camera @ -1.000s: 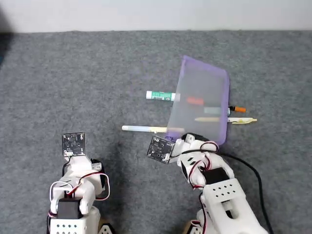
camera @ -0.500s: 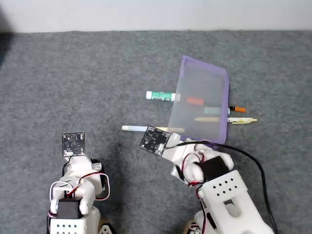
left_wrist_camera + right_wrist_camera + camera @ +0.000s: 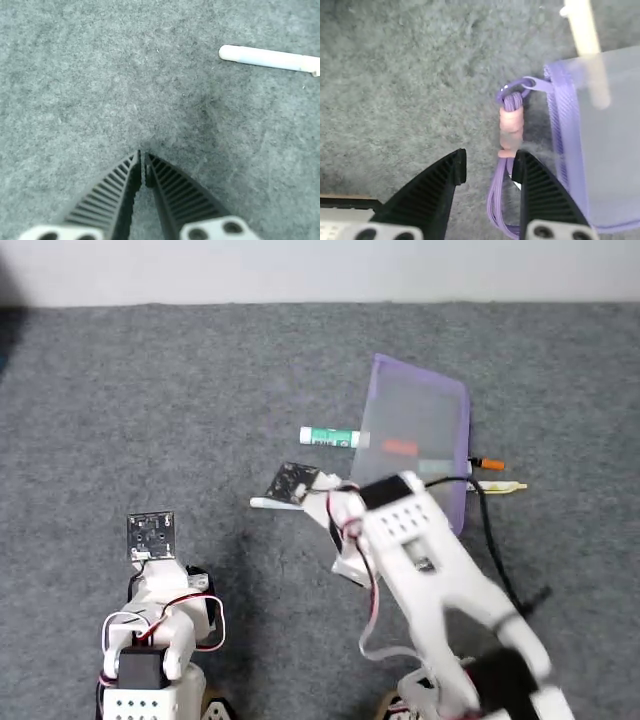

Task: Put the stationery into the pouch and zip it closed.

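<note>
Right wrist view: the right claw (image 3: 489,160) is spread open, the zip cord (image 3: 511,125) of the purple pouch (image 3: 605,150) lying between its fingers (image 3: 437,185) on grey carpet (image 3: 395,75). The left claw (image 3: 142,159) is clenched shut near a white pen (image 3: 267,57).

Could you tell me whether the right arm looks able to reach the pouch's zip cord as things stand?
Probably yes: the right hand is open right at the zip cord, and nothing lies over the cord.
</note>
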Robot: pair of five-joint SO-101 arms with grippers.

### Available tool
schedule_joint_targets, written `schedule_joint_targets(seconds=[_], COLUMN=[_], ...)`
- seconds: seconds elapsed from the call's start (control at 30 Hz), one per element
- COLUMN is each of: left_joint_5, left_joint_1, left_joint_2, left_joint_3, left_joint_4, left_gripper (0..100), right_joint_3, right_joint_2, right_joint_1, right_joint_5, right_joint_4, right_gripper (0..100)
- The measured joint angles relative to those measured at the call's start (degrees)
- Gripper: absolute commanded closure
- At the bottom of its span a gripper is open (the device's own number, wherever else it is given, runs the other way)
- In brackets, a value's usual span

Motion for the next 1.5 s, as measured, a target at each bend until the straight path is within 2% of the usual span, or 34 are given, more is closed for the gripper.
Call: schedule_joint_targets(seconds=[0.3,0.57,0.87,1.17,1.5], left_joint_5=[0.00,0.00,0.00,0.00,0.00], left_joint_1=[0.00,0.00,0.00,0.00,0.00], left_joint_2=[0.00,0.00,0.00,0.00,0.00], left_joint_3=[0.00,0.00,0.00,0.00,0.00], left_joint_4=[0.00,0.00,0.00,0.00,0.00], left_gripper=[99,99,99,99,99], right_joint_3=[-5.27,-5.80,-5.80,-5.71,-3.78], right_joint_2=[13.54,17.49,17.76,17.76,17.76], right_joint_1=[0.18,5.98,5.71,5.98,4.84], right_joint_5=[-0.09,-0.09,1.05,1.14,1.14], right_joint_4=[0.44,-5.19,-7.30,-7.82,-7.82], right_gripper=[82.6,82.6,82.8,99.1,98.9])
